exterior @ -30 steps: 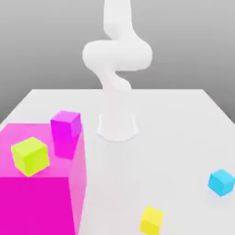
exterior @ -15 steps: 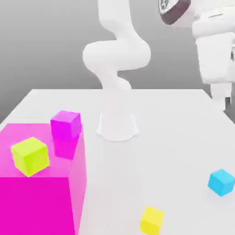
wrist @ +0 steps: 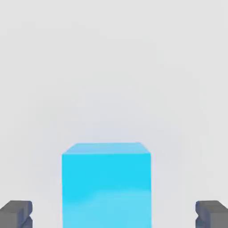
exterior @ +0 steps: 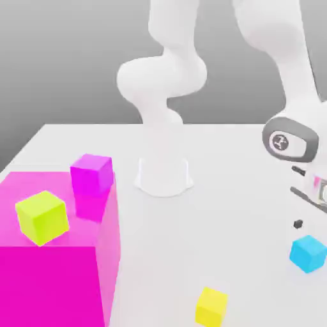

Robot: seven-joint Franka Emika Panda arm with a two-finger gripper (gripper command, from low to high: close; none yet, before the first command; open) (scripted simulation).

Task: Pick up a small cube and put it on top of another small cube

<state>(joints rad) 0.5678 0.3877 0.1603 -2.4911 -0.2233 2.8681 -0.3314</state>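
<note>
At the table's near edge, about 6 o'clock in the exterior view, sits a small yellow cube point(exterior: 211, 306). At 4 o'clock lies the cyan cube point(exterior: 308, 253) on the table point(exterior: 243, 191), with the gripper point(wrist: 114, 213) poised above it, fingers point(wrist: 15, 213) spread wide (nothing held). At 8 o'clock stands the big magenta block point(exterior: 57, 274).

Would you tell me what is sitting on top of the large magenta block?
On the large magenta block rest a yellow-green cube and a small magenta cube. The surface beneath each cube is hidden.
</note>
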